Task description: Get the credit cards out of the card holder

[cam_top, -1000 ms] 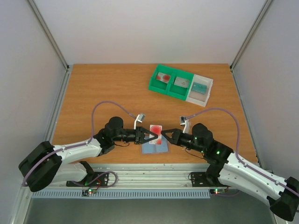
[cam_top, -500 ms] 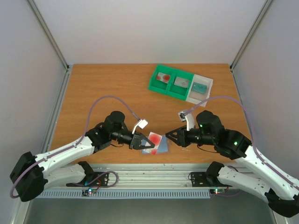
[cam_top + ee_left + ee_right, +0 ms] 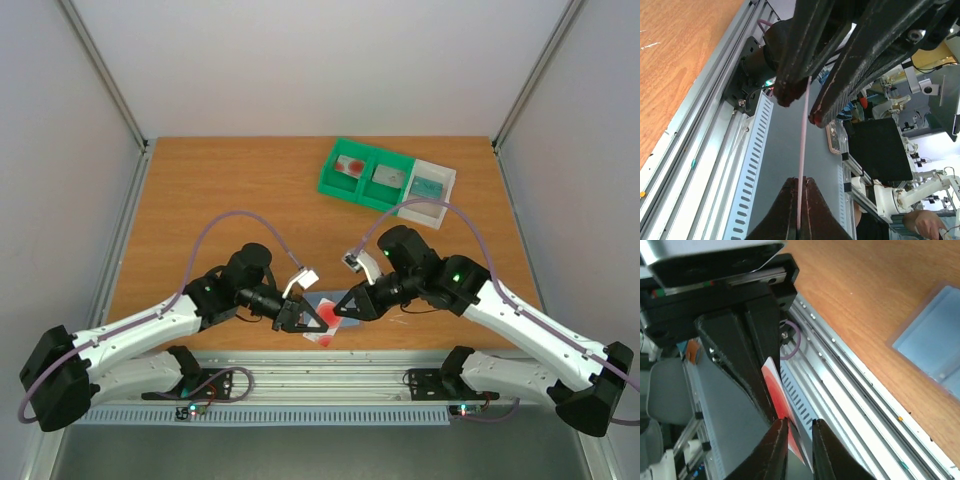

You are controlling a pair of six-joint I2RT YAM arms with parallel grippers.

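My left gripper is shut on the whitish credit card with the red blotch and holds it in the air over the table's near edge. In the left wrist view the card shows edge-on, pinched between my fingertips. My right gripper is open, its jaws standing either side of the card's far edge with a gap on one side. The light blue-grey card holder lies flat on the table under both grippers, mostly hidden; a corner shows in the right wrist view. No greyish card shows there.
A green and white compartment tray stands at the back right with a card in each compartment. The aluminium rail runs along the table's near edge, just below the held card.
My left gripper has lifted the red-blotch card off the holder and turned it toward the near edge. My right arm has swung left and brought its open jaws around the card.
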